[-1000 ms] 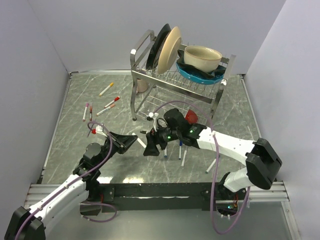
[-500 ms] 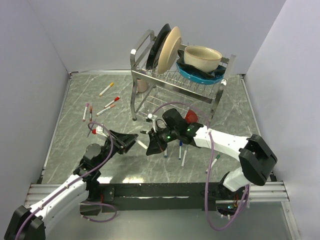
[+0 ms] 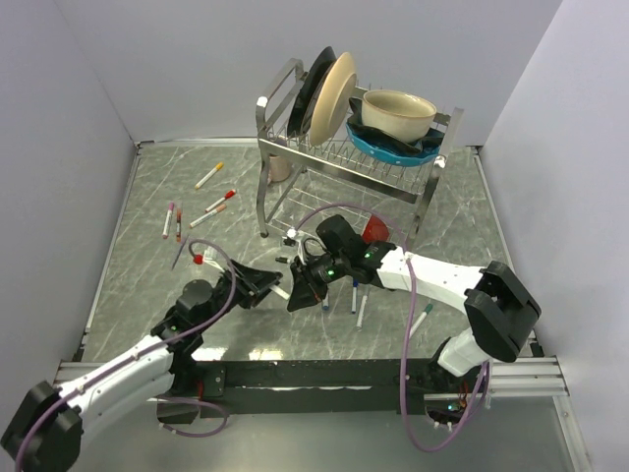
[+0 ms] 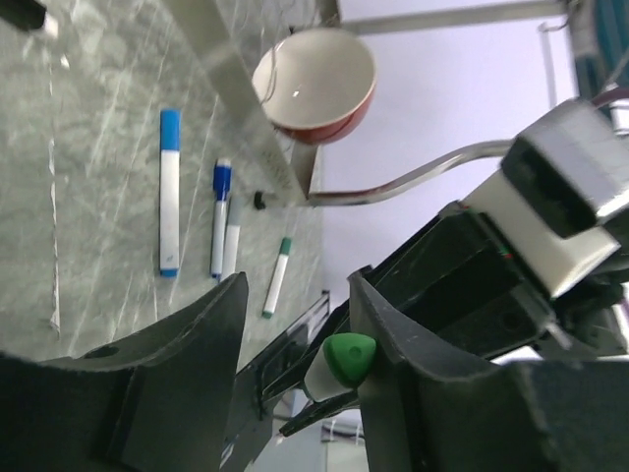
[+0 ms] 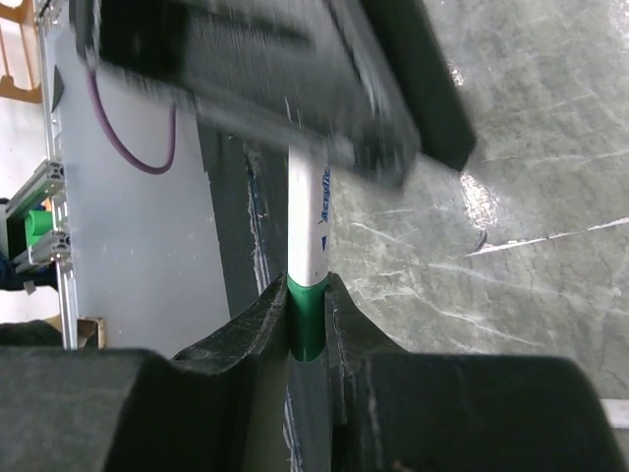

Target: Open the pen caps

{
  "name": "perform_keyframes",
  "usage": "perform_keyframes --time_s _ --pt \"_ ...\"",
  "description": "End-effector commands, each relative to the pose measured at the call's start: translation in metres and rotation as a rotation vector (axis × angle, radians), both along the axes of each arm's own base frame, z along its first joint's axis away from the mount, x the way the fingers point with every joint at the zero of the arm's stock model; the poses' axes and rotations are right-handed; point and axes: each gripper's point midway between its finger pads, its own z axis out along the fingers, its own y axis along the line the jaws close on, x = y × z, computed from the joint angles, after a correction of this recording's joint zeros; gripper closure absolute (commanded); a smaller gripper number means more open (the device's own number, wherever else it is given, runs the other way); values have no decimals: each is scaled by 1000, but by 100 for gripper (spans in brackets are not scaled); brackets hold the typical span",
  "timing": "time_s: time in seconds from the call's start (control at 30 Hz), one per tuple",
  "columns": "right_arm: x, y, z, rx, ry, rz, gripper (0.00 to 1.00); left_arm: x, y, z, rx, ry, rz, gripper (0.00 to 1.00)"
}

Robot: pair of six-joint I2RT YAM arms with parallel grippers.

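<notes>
Now the green cap [image 5: 307, 329], judged light and slick, was pinched squarely by the right gripper [image 5: 307, 295], with the left gripper [image 4: 295, 300] spread beside it.

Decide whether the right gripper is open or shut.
Shut. In the right wrist view, the right gripper pinches the green end of a white pen, no gap at either finger.

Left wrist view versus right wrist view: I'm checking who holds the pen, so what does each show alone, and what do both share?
Only the left wrist view: a red bowl with a white inside, and blue-capped white pens lying loose. Only the right wrist view: the right claw shut on the green end of a white marker pen. Both: that pen, and the left claw, open in its own view, blurred in the other.
</notes>
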Motion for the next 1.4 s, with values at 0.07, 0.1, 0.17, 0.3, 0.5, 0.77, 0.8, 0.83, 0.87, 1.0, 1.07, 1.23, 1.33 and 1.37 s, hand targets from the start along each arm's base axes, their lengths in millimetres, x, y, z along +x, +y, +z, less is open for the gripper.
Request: perform_keyframes --time_s 0.07,0.1,0.17,0.3,0.5,0.77,0.8,0.83,0.87,1.0,1.07,1.23,1.33,1.37 --pt "15 7 8 2 -52 -25 100 7 -17 32 8 -74 22 59" --pt "16 7 8 0 -54 -25 100 8 -18 32 15 -74 29 61" --pt "16 7 7 -4 -53 -19 100 11 -17 34 31 -77 52 80" --pt "13 6 6 -3 -50 7 100 15 -5 40 45 -76 117 99" --pt "-7 5 -5 -3 -39 111 100 36 67 36 157 -19 438 99" --pt "-14 9 -15 -49 -82 150 100 59 120 16 245 84 550 99" --pt "-11 9 -15 -54 -99 147 100 58 119 7 253 101 539 99" --pt "-9 7 -16 -66 -116 141 100 58 122 1 255 116 547 99" --pt "-6 6 -17 -73 -141 143 100 57 122 -6 261 135 547 99" --pt "12 -1 -29 -138 -262 133 100 45 134 -47 297 267 593 99" --pt "12 -2 -33 -153 -263 152 100 41 141 -59 313 302 624 99" --pt "12 -2 -39 -169 -251 165 100 33 156 -88 367 395 688 92" --pt "12 -3 -40 -173 -252 166 100 35 161 -99 403 430 697 91" --pt "13 -3 -41 -177 -250 164 100 37 160 -99 398 430 690 91"
